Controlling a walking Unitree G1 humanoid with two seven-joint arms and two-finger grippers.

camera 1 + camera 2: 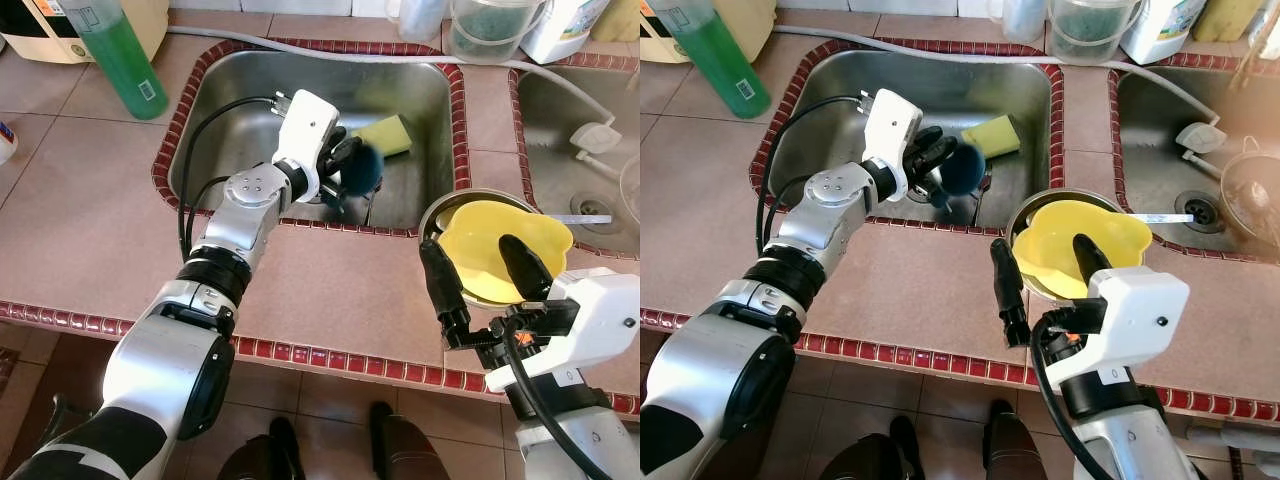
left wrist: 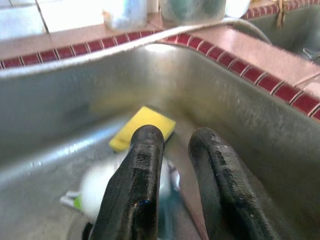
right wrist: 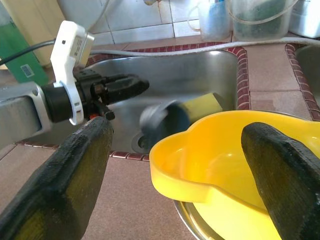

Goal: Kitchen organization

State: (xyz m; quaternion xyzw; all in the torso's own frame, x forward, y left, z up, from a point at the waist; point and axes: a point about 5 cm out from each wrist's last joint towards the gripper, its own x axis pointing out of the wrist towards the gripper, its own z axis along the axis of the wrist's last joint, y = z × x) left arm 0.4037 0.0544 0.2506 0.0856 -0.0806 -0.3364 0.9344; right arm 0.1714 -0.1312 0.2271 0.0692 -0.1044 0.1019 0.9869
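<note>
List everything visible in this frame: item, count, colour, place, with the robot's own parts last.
Sponge: 1, yellow, in the left sink.
Dark round thing: 1, blue-black, blurred, in the left sink at the left gripper's tips.
Yellow bowl: 1, in a metal bowl on the counter between the sinks.
Green bottle: 1, counter, left of the sink.
Hose: 1, white, along the back into the right sink.
Clear tub: 1, back counter.
Strainer: 1, metal, right sink.
Shoes: 2, dark, on the floor.
Left gripper: black, in the left sink.
Right gripper: black, open, astride the yellow bowl.
</note>
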